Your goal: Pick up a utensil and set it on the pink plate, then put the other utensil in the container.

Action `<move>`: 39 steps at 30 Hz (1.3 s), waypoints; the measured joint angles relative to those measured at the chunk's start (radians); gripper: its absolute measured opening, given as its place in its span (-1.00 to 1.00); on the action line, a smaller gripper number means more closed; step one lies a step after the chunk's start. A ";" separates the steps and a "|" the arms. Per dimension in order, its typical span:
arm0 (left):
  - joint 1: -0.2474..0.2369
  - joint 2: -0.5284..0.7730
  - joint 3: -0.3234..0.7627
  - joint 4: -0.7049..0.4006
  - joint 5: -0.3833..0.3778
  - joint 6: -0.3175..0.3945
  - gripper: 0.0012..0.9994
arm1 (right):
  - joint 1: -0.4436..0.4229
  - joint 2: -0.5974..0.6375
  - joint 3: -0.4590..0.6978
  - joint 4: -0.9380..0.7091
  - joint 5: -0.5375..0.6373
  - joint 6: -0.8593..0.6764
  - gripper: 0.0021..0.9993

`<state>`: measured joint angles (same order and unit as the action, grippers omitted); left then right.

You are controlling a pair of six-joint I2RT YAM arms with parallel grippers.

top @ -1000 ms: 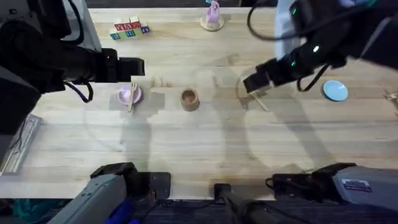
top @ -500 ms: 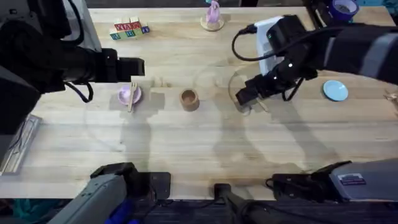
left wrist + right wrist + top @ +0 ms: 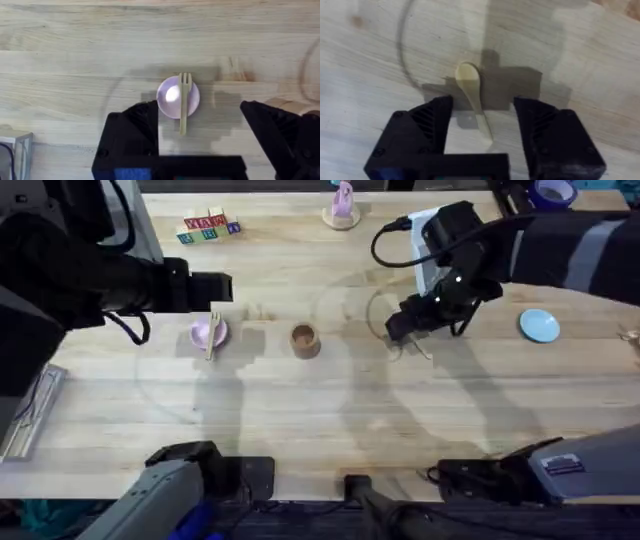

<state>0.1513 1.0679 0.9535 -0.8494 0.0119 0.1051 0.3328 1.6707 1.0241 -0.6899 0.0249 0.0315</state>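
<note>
One half of the job looks done, and the other half is only starting. The right gripper (image 3: 481, 131) hangs low over the spoon (image 3: 474, 102), its two black fingers spread apart with the spoon's handle running between them and not yet pinched. In the right wrist view the oval bowl lies just beyond the fingertips, flat on the table (image 3: 300, 430), with the gripper's shadow around it. From overhead the same gripper (image 3: 398, 328) sits right of the table's middle, and the spoon (image 3: 415, 348) shows as a pale sliver beside it.

The cup (image 3: 304, 339) stands upright to the left of that, near the centre of the table, apart from both spoon and plate. It appears to hold nothing, though its inside is hard to read.

Further left, the fork (image 3: 184, 102) lies across the pink plate (image 3: 170, 97), tines past one side of the rim and handle overhanging the opposite side. The left gripper (image 3: 200, 135) hovers above it with its fingers wide apart, touching neither. Overhead, the plate (image 3: 207, 332) and fork (image 3: 212, 333) sit toward the left side of the table, with the left gripper (image 3: 210, 288) just behind them.

So the fork-on-plate step seems complete. What is left, as I judge it, is closing on the spoon, lifting it, carrying it left to the cup and dropping it in.

Beyond these, lettered blocks (image 3: 208, 226) and a pink figure (image 3: 342, 206) sit along the far edge, and a blue plate (image 3: 539, 326) lies toward the right edge.
</note>
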 joint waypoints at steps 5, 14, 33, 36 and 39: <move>0.000 0.000 0.000 0.000 0.000 0.000 0.99 | -0.002 0.002 0.001 0.003 0.003 0.002 0.21; 0.000 0.000 0.000 0.000 0.000 0.000 0.99 | -0.004 0.007 0.006 0.019 0.000 0.002 -0.57; 0.000 0.000 0.000 -0.047 0.000 0.000 0.99 | -0.004 0.030 0.047 -0.015 0.004 -0.002 -0.94; 0.000 0.000 0.000 -0.076 0.000 0.000 0.99 | -0.004 0.048 0.073 -0.043 0.003 -0.013 -0.94; 0.000 0.000 0.000 -0.077 0.000 0.000 0.99 | -0.004 0.065 0.100 -0.079 -0.004 -0.023 -0.94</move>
<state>0.1513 1.0679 0.9535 -0.9268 0.0116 0.1051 0.3290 1.7355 1.1244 -0.7686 0.0214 0.0085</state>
